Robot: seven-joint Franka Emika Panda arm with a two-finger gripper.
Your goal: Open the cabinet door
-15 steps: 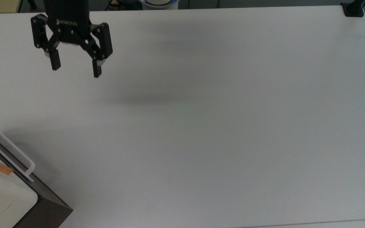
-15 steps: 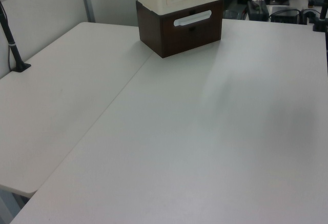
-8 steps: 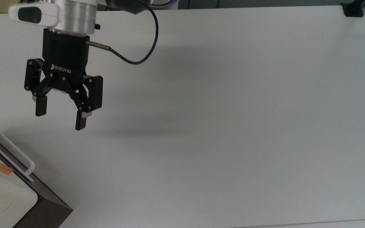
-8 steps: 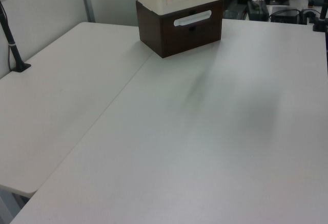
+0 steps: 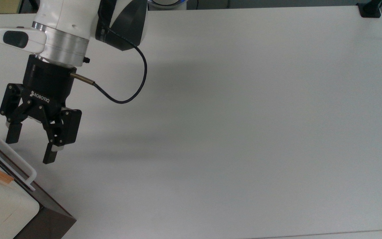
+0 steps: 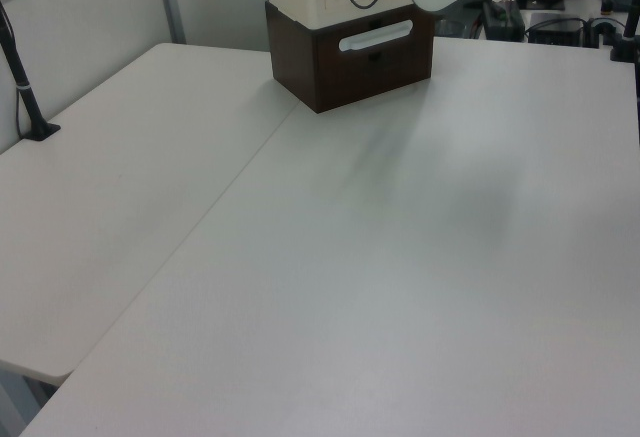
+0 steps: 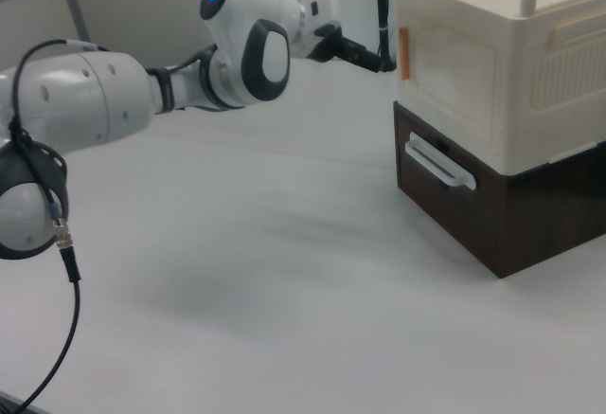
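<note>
- The hand [image 5: 30, 148] hangs wide open and holds nothing, above the desk [image 5: 244, 116] at the top view's left.
- The cabinet door [image 7: 445, 59] is shut on the cream cabinet, its copper handle [image 7: 404, 53] just beside the hand's fingertips in the right view.
- A dark brown drawer [image 7: 445, 182] sits below.

1. A wide white table [image 5: 244, 116] carries the scene, its top bare over most of its spread.
2. A dark brown cabinet base [image 7: 511, 215] stands directly on the table, at the bottom-left corner in the top view.
3. A black clamp [image 5: 370, 10] sits on the table's far right corner in the top view.
</note>
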